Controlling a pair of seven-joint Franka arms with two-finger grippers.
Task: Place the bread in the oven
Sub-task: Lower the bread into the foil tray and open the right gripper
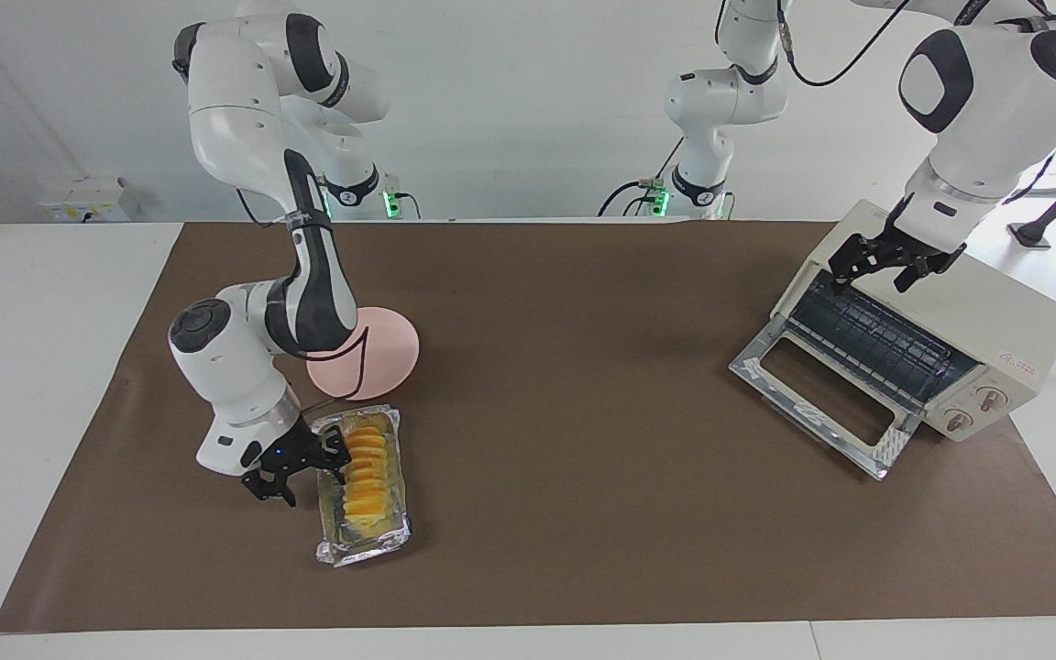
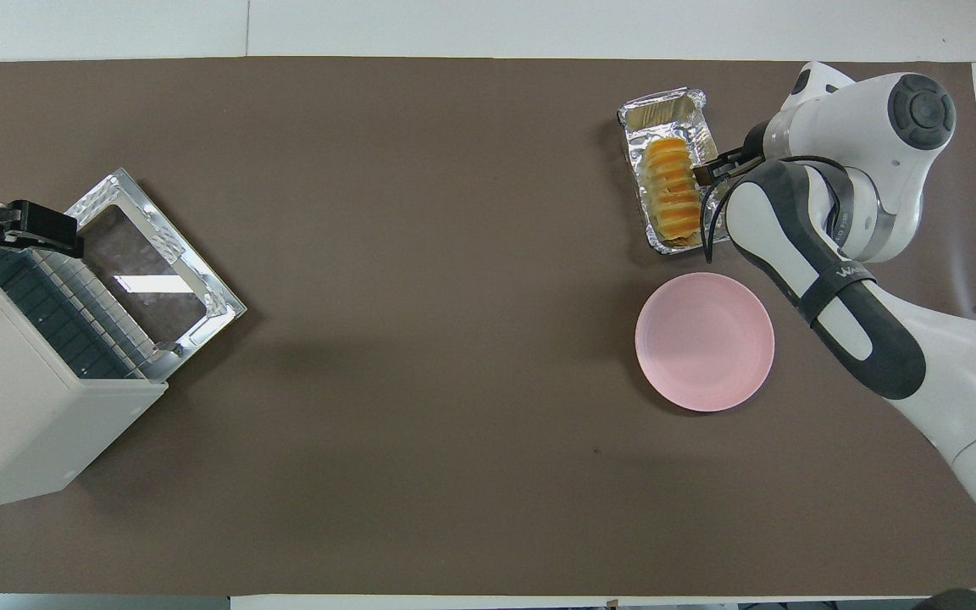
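Observation:
The yellow-orange ridged bread [image 1: 365,472] lies in a crinkled silver foil tray [image 1: 368,548] toward the right arm's end of the table; it also shows in the overhead view [image 2: 673,191]. My right gripper [image 1: 306,469] is low beside the tray and open. One fingertip [image 2: 702,174] is at the bread's side and the other is outside the tray's wall. The cream-white oven [image 1: 995,321] stands at the left arm's end, its glass door [image 1: 826,403] dropped open and the wire rack showing. My left gripper [image 1: 885,266] hangs open over the oven's top front edge.
A round pink plate [image 1: 390,353] lies beside the foil tray, nearer to the robots, partly covered by the right arm. Brown paper [image 1: 583,412] covers the table. The oven's open door [image 2: 153,271] juts out onto the paper.

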